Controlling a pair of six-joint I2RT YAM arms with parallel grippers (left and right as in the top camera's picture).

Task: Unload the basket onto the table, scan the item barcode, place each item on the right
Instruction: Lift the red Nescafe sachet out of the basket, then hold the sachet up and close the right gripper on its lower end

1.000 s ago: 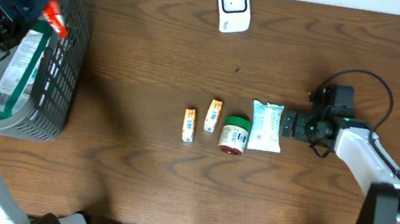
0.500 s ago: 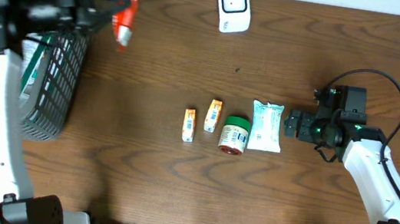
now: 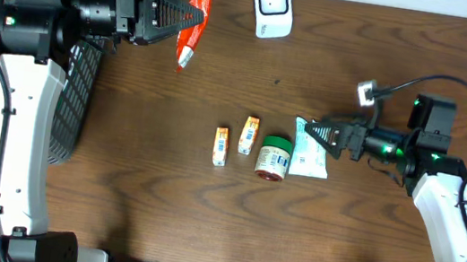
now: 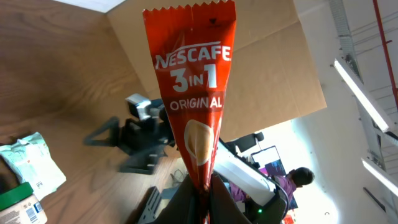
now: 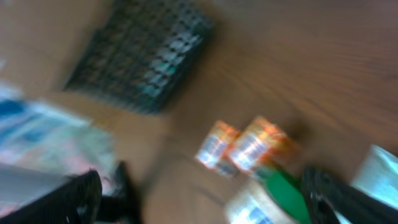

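A red Nescafe 3-in-1 sachet [image 3: 196, 8] hangs above the table just left of the white scanner [image 3: 272, 8]. My left gripper [image 3: 179, 17] is shut on its middle. In the left wrist view the sachet [image 4: 193, 93] stands up from the closed gripper [image 4: 202, 202]. My right gripper [image 3: 316, 133] is open, its fingers spread over the top of a white pack [image 3: 310, 156]. The right wrist view is blurred, with nothing between the fingers of the right gripper [image 5: 208, 205].
In a row on the table lie two small orange boxes [image 3: 221, 146] [image 3: 249, 136], a green-lidded jar [image 3: 273, 157] and the white pack. A dark wire basket [image 3: 77, 83] stands at the left edge. The blurred right wrist view shows the boxes [image 5: 249, 144], jar [image 5: 280, 193] and basket [image 5: 143, 56].
My left arm has lifted the sachet out of the basket and swung it right, close to the scanner. My right gripper has reached left over the white pack.
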